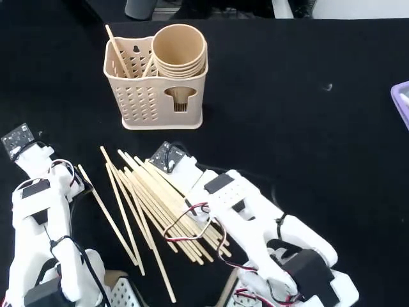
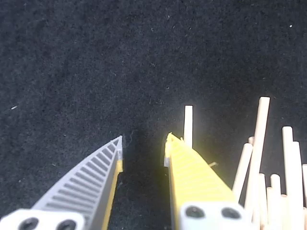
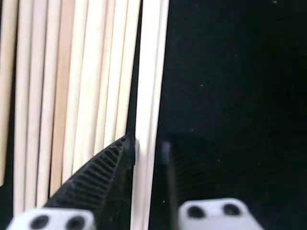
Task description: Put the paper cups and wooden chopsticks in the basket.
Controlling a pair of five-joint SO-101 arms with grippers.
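The beige basket [image 1: 137, 102] stands at the back of the black table. A stack of paper cups [image 1: 180, 48] sits in one compartment and a chopstick [image 1: 117, 49] leans in the other. Several wooden chopsticks [image 1: 160, 204] lie fanned out on the cloth in front of it. My right gripper [image 3: 147, 146] is low over the far end of this pile, its fingers closing around the outermost chopsticks [image 3: 152, 72]. Beside the pile's edge, my left gripper [image 2: 144, 143] is open over bare cloth, one chopstick end [image 2: 188, 122] just past its yellow finger [image 2: 192, 177].
The left arm [image 1: 38, 217] lies along the table's near left, the right arm [image 1: 255, 224] across the near middle. A purple object [image 1: 401, 102] pokes in at the right edge. Black cloth stretches open to the right of the basket.
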